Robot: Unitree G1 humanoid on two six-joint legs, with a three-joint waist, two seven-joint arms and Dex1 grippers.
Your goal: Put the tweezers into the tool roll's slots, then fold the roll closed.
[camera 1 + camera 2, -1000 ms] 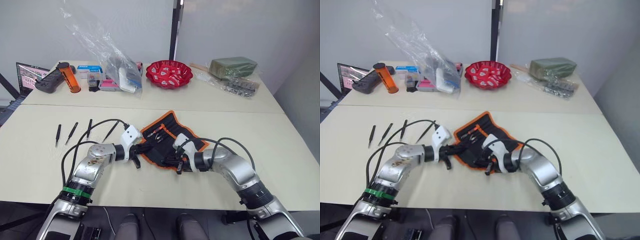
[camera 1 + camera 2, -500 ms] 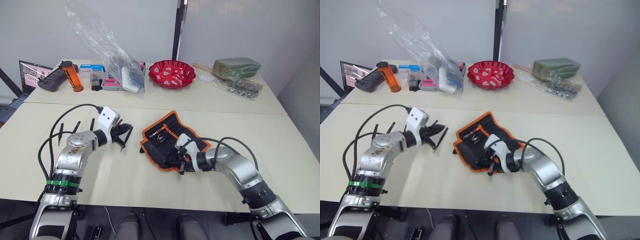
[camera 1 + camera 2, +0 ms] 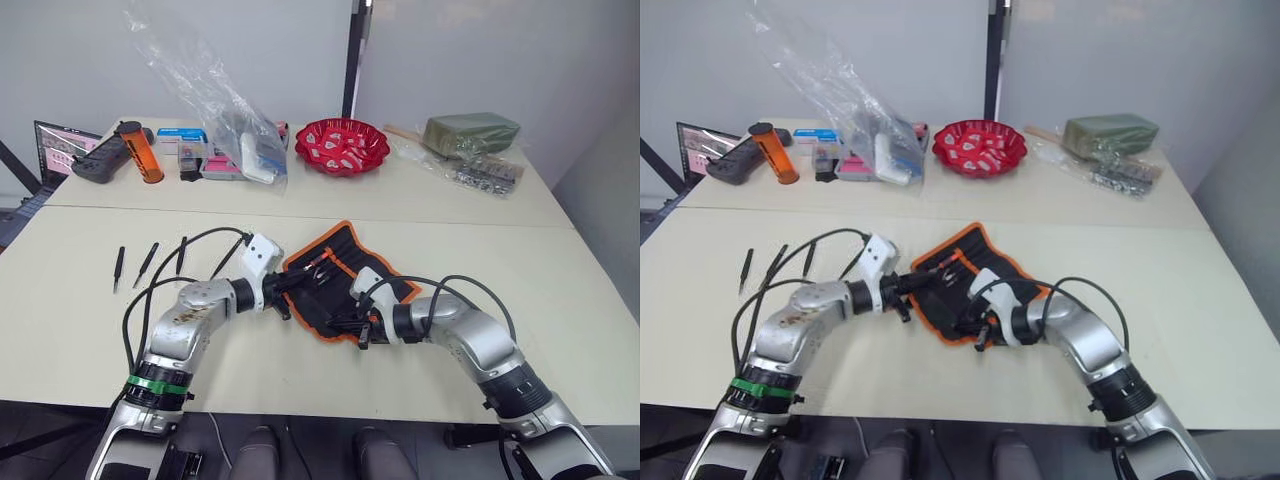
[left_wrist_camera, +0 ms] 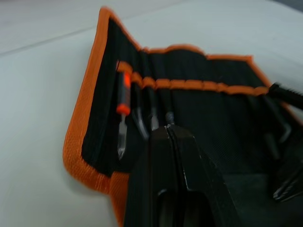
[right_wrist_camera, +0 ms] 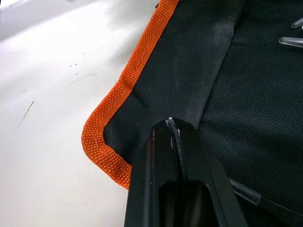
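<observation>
Tweezers (image 3: 117, 268), three of them, are lying loose at mid-left of the head view, side by side on the table (image 3: 560, 300); a fourth may be sitting behind the left arm's cable, but this cannot be told. Roll (image 3: 345, 268) is lying open at frame centre, orange edging outward, with a row of slots (image 4: 189, 85) across its inner face. A few tools, one with an orange handle (image 4: 124, 92), are sitting in those slots.

Left gripper (image 3: 283, 284) is moving above the roll's left edge; in its wrist view the fingers are pressing together with a thin black tip between them. Right gripper (image 3: 362, 322) is pinching the roll's near edge, fingers closing on the black fabric beside the orange corner.

Bowl (image 3: 338, 146), red, is standing at upper centre on the far table; a plastic bag (image 3: 232, 120) is lying to its left.
</observation>
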